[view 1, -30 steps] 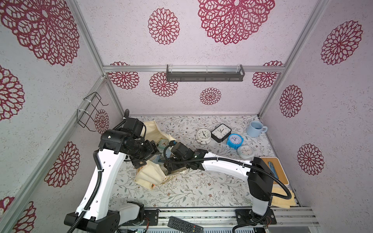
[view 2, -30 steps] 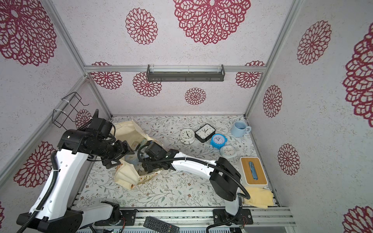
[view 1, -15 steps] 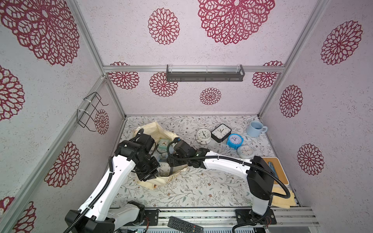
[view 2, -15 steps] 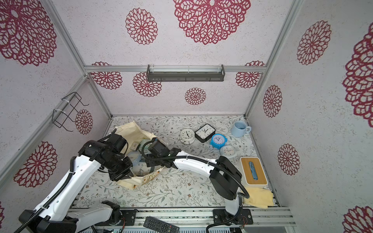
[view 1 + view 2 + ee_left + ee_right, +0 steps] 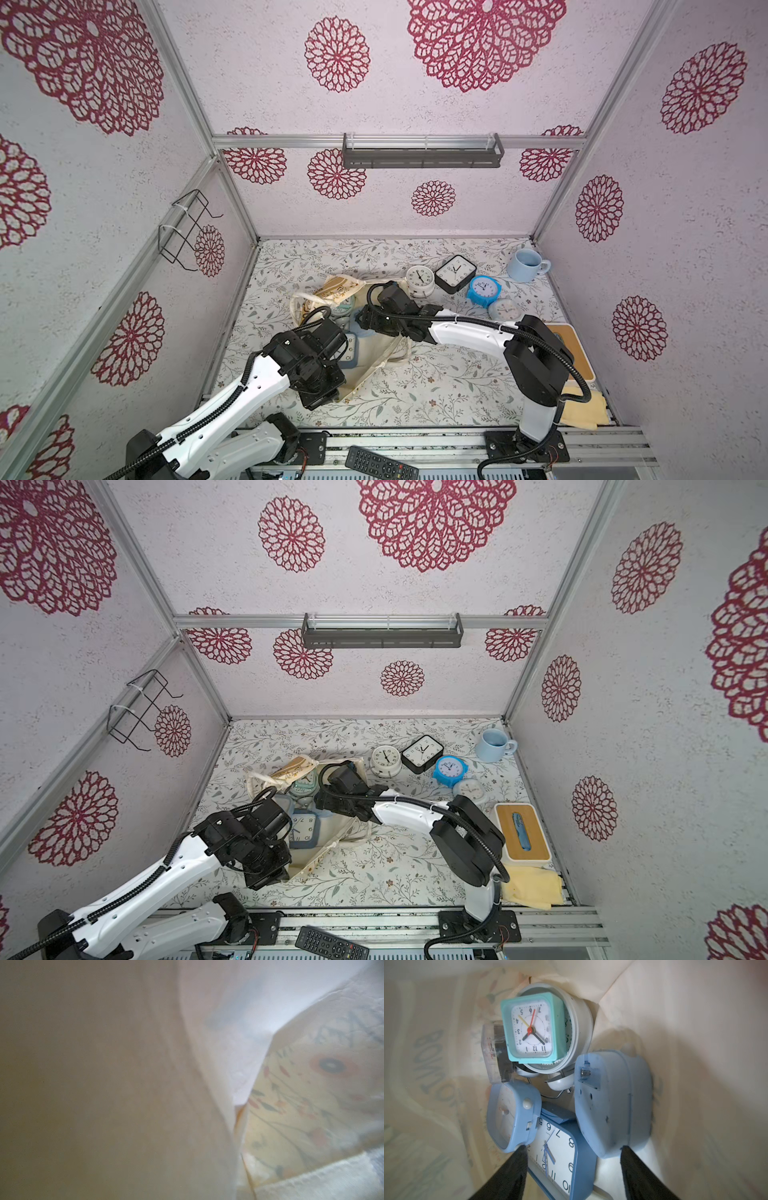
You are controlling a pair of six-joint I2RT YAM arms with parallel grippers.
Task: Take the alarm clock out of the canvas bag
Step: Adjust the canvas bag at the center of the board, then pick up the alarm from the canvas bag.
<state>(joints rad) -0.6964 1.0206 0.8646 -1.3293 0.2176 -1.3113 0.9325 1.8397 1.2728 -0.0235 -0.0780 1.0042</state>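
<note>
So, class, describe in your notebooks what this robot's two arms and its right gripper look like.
Both the left arm and the right arm have smooth white shells joined by bulky black joint blocks. A black ribbed cable runs along the outside of each. The right gripper ends in two flat matte black fingers. No markings are legible.

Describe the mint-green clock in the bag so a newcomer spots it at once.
Look inside the canvas bag, at the heap of clocks. At the end farthest from the right gripper, the mint-green square alarm clock overlaps the face of a white round twin-bell clock. It alone is green, with red and yellow hands; its neighbours are pale blue, white or clear.
</note>
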